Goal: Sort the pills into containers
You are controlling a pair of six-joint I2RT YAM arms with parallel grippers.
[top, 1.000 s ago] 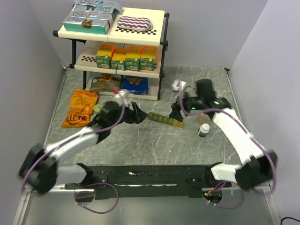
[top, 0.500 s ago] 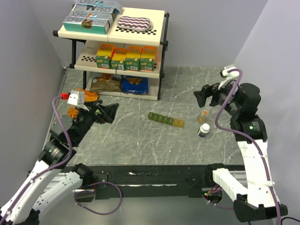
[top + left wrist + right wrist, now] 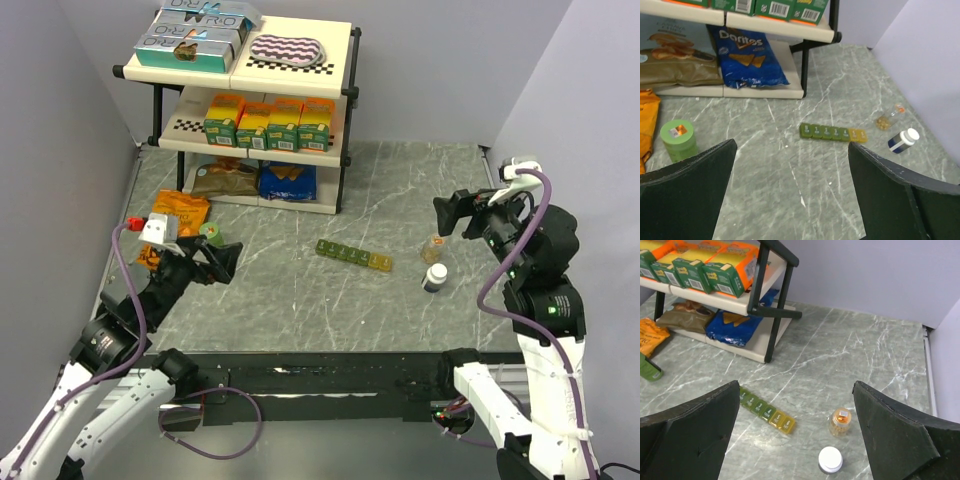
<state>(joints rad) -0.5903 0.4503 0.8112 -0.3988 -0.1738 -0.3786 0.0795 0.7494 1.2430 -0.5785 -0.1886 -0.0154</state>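
Jaws on both my arms stand spread wide, with nothing between them. My left gripper (image 3: 218, 260) hangs above the grey marbled table (image 3: 400, 180) on the 9 o'clock side of the top view, fingers aimed toward 3 o'clock. My right gripper (image 3: 455, 212) is raised over the 3 o'clock side, aimed back toward 9 o'clock. Neither touches anything.

The containers (image 3: 353, 256), a narrow strip of small translucent compartments shading from olive green to yellow, lie flat on the table near its middle. They sit between my two grippers and well apart from both. The strip slants slightly, green end toward 10 o'clock and yellow end toward 4 o'clock. I can't tell whether any compartment holds pills.

At 3 o'clock from the yellow end sits a small amber pill bottle (image 3: 432, 246), near the strip but not touching it. A dark bottle with a white cap (image 3: 435, 276) sits at 6 o'clock from the amber one, close by but apart.

A green round tub (image 3: 210, 232) sits just at 12 o'clock from my left gripper, beside an orange snack bag (image 3: 178, 212). Toward 12 o'clock on the table stands a three-tier shelf rack (image 3: 346, 150). Green-and-orange cartons (image 3: 270, 122) sit on its middle tier, and a blue Doritos bag (image 3: 287, 180) lies beneath.
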